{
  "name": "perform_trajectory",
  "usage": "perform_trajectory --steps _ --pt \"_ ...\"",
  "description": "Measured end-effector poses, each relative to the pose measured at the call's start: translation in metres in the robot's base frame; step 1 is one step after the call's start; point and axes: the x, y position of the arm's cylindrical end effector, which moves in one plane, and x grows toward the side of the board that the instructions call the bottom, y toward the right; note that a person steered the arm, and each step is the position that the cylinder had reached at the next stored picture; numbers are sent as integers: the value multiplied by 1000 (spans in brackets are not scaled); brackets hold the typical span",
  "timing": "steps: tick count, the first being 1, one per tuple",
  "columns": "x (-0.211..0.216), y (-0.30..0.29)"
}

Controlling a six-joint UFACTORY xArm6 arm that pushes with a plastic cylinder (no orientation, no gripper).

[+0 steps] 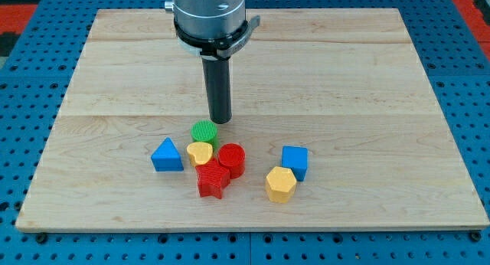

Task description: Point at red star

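The red star point(211, 180) lies near the view's bottom centre of the wooden board point(115, 81). It touches a red cylinder point(232, 159) at its upper right and a yellow heart point(200, 152) above it. A green cylinder point(204, 132) sits just above the heart. My tip point(220, 121) stands just above and to the right of the green cylinder, well above the red star and apart from it.
A blue triangle point(167, 155) lies left of the cluster. A blue cube point(295, 161) and a yellow hexagon point(281, 184) lie to the right, touching each other. The board's bottom edge runs just below the blocks.
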Motion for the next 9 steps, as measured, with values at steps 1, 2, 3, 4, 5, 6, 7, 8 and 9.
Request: perform_trajectory --steps 1,2,3,4,5,6,7,8,9 --pt "-1 -2" --pt "1 -1" --pt "-18 34" --pt "-15 145" --pt "49 230" --pt "164 178" --pt "166 113" --pt "163 -15" --pt "152 -55"
